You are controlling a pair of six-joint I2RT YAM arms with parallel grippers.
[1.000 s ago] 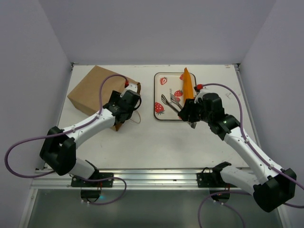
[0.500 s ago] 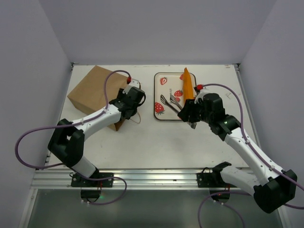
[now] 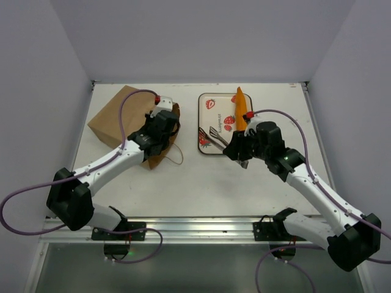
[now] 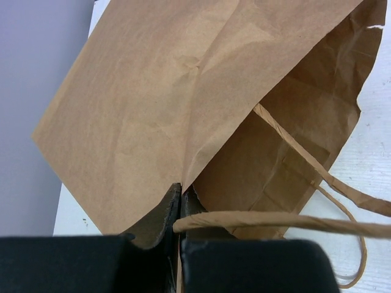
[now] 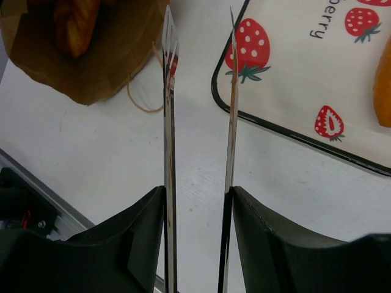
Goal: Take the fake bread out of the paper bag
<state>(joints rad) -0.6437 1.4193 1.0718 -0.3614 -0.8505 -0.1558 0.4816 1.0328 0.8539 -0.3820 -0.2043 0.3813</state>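
Pinching the brown kraft paper bag (image 4: 146, 104) at its lip, with thin metal tongs (image 5: 168, 116) aimed at its mouth.
On the white worktop (image 3: 201, 177) the bag lies on its side; the left pincer (image 4: 181, 196) is pressed together on its upper mouth edge. Glossy golden toy bread pieces (image 5: 72, 23) sit just inside. The right pincer (image 5: 197, 204) clamps the tongs, blades parted, beside the strawberry-print tray (image 5: 269, 124), where one long orange loaf (image 3: 242, 108) lies. The bread looks light, rigid and slick, so I would grip it mid-length, squarely.

White arms (image 3: 109, 162), blk joints (image 3: 72, 196), blk pincers (image 4: 181, 196) (image 5: 197, 204), purple cables (image 3: 24, 194).
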